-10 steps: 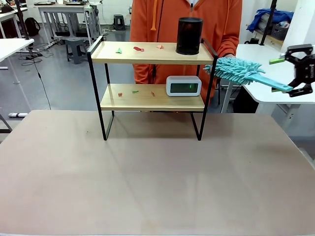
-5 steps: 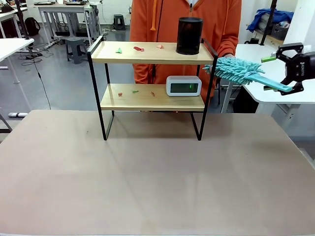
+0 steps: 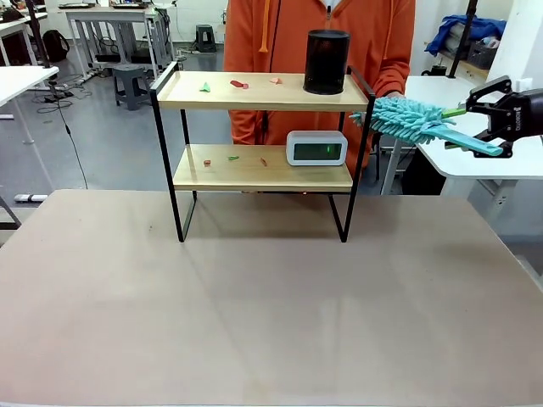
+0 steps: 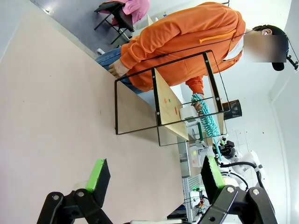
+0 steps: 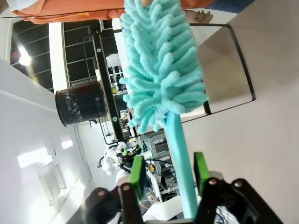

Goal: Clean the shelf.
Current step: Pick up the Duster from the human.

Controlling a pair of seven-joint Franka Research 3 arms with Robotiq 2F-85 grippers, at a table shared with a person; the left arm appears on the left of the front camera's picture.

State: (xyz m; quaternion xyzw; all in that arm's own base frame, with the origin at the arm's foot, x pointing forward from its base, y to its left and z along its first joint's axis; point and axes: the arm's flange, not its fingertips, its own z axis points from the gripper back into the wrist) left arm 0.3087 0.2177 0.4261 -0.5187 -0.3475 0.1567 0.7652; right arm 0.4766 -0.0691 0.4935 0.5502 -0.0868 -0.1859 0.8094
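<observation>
- The pale worktop (image 3: 271, 297) stretches from the robot's side toward a person in an orange jacket (image 3: 280, 34) standing at its far edge.
- The shelf (image 3: 254, 96) stands at the far middle of the worktop, its two wooden boards running left to right in a thin black frame.
- A turquoise duster (image 3: 407, 119) hangs in the air off the shelf's right end. Its long axis lies nearly along the boards. The fluffy head points at the shelf, just beside the right post at top-board height, and the handle trails away to the robot's right.
- The person's hand (image 4: 198, 105) is at the head end of the duster.
- The right tool (image 3: 484, 131) is closing on the duster's handle, its green pads on either side of the stem. This arm is by far the nearer to the shelf, which lies to its left.
- The left tool (image 4: 154, 173) hangs spread and empty, well above the worktop and well apart from the shelf.
- A black mesh cup (image 3: 327, 61) stands on the top board's right end, likely first in the way of any sweep leftward.
- A small grey clock (image 3: 316, 147) sits on the lower board.
- Coloured scraps (image 3: 238, 84) dot both boards, uncleared.
</observation>
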